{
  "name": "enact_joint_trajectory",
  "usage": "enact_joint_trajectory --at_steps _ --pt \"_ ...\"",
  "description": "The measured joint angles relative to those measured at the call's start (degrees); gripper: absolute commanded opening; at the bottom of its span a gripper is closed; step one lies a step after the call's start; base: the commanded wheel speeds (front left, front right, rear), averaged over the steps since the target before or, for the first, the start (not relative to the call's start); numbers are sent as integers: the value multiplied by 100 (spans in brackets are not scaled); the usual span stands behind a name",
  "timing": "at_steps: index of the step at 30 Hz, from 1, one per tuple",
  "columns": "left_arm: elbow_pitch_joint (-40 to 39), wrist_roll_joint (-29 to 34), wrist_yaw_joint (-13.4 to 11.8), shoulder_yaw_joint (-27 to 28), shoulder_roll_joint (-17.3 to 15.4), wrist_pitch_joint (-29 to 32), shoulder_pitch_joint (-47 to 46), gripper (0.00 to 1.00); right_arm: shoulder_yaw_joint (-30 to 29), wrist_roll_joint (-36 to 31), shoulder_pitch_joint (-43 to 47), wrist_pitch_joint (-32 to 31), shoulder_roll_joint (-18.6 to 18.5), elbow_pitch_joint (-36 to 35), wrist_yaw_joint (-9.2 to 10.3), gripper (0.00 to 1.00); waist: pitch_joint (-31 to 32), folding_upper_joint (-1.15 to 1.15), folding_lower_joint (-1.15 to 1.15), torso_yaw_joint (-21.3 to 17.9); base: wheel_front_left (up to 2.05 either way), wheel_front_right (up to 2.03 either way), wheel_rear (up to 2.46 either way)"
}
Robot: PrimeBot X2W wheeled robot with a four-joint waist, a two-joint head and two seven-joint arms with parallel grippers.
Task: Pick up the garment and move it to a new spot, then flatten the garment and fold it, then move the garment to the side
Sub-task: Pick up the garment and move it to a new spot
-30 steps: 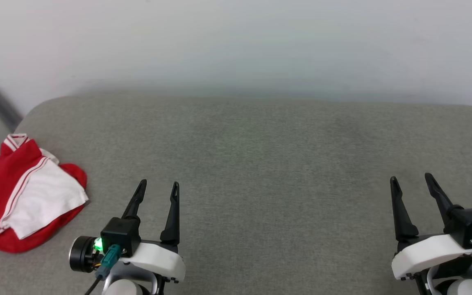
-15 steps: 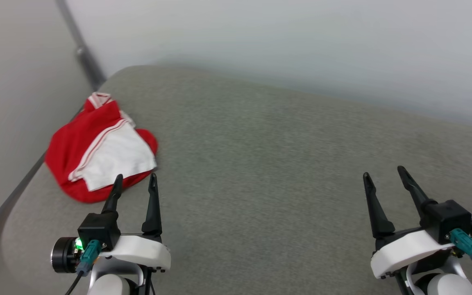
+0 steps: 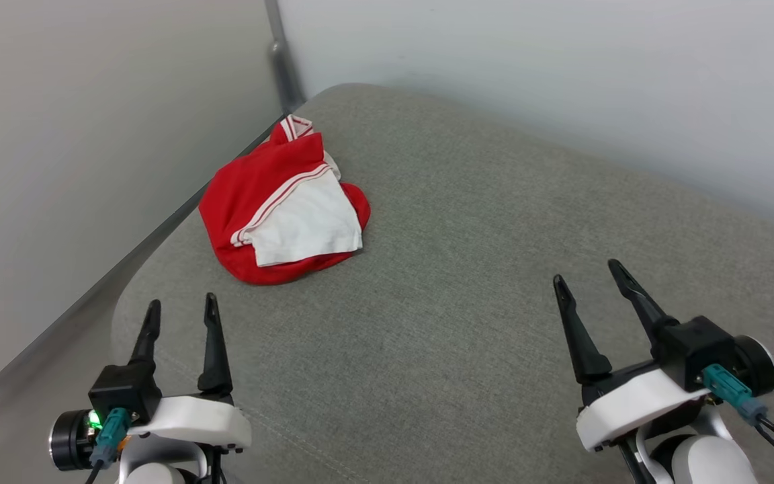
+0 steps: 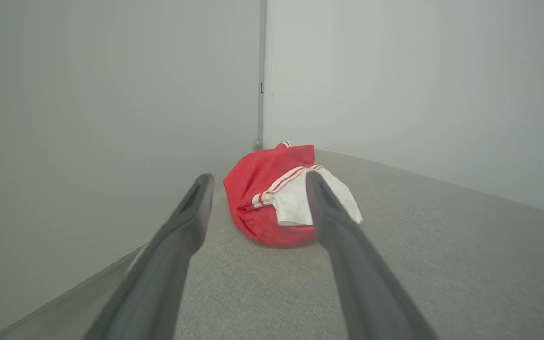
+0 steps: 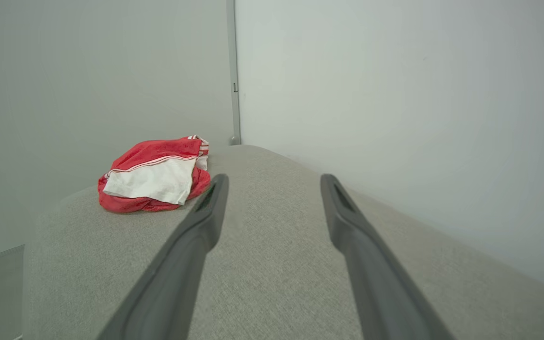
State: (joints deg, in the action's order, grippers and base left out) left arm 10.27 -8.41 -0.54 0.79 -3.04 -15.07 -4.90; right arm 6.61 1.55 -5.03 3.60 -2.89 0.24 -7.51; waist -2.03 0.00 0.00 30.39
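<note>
Red jersey T-shirt (image 3: 263, 195) bunched at the far left corner of the grey cushion (image 3: 467, 289), ungripped.
Head view: left gripper (image 3: 182, 302) and right gripper (image 3: 585, 271) hang by the near edge, jaws spread. Left wrist view: T-shirt (image 4: 258, 189) straight ahead, so reach forward and pinch a raised fold. Right wrist view: T-shirt (image 5: 154, 156) well apart, by the left edge.

Bare grey cushion (image 3: 467, 269) lies between the left gripper (image 3: 182, 300) and the bunched garment (image 3: 273, 202), with no obstacle on that line. The garment sits near the cushion's far-left corner, hemmed by the left wall (image 3: 91, 134) and corner post (image 3: 283, 60). The rear wall (image 3: 562, 81) bounds the far edge.
</note>
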Motion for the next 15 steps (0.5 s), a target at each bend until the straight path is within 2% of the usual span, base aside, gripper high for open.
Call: enact_joint_trajectory --at_steps 9,15 --pt "-157 11 -47 105 5 0 8 100 126 -11 -179 -12 1 116 0 100 -131 0 0 59 0 0 0" --pt "-54 59 44 112 -8 0 -143 100 -9 -52 -181 -31 1 78 0 100 -182 0 0 38 0 0 0"
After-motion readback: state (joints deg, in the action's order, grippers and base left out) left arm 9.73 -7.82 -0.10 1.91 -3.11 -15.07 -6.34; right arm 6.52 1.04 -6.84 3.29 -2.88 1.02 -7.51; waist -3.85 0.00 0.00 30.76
